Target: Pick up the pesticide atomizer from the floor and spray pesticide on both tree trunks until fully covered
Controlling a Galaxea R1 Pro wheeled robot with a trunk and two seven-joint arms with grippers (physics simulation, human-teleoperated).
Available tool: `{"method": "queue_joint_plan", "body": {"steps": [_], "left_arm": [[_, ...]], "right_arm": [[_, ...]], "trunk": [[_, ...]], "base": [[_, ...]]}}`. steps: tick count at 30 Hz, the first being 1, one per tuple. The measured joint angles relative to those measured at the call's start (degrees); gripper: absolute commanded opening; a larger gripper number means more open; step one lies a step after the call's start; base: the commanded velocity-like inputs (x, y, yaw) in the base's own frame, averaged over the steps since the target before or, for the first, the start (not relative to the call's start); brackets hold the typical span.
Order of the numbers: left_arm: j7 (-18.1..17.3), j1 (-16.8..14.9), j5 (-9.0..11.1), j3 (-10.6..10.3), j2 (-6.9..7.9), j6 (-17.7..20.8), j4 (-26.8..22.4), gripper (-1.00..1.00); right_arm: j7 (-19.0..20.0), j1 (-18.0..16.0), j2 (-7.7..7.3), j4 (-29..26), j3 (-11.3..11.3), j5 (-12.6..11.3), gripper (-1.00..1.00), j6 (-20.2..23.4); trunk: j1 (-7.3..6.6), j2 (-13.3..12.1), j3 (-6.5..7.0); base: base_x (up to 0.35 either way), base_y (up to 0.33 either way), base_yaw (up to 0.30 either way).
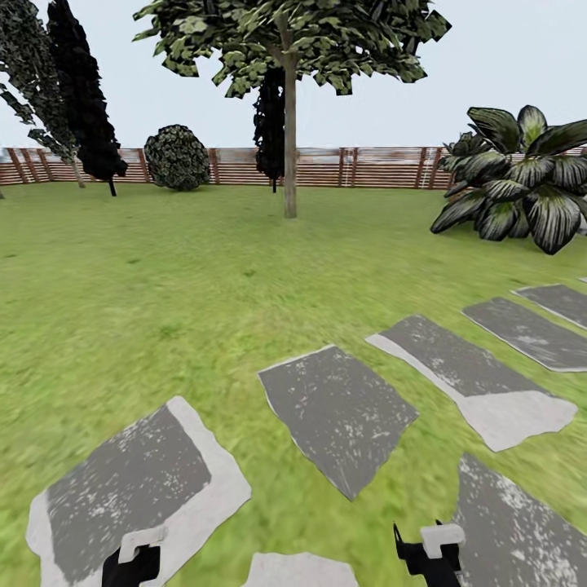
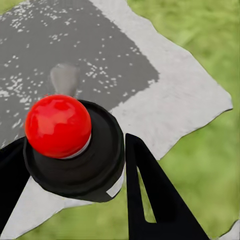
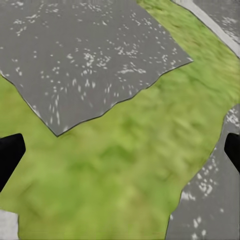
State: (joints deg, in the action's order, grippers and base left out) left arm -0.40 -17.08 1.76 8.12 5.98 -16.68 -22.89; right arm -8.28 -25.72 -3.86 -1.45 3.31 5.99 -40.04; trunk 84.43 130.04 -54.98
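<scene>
Between the fingers of my left hand sits the atomizer, gripped around its hard, probably light black collar below the red knob, while my right hand is wide open and empty.

Red ball on black atomizer; grey speckled stepping stones, green lawn

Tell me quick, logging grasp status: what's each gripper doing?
Left gripper: closed on the atomizer.
Right gripper: open, holding nothing.

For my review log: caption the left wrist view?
Left gripper shut on black atomizer with round red cap above a grey stepping stone.
</scene>
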Motion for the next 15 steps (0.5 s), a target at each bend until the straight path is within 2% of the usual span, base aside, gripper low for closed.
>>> {"method": "queue_joint_plan", "body": {"steps": [15], "left_arm": [[0.0,0.01,0.0,0.01,0.01,0.01,-0.06,-1.0]], "right_arm": [[0.0,0.0,0.0,0.01,0.0,0.04,1.0,0.0]], "trunk": [[0.0,0.0,0.0]], "base": [[0.34,0.0,0.0]]}}
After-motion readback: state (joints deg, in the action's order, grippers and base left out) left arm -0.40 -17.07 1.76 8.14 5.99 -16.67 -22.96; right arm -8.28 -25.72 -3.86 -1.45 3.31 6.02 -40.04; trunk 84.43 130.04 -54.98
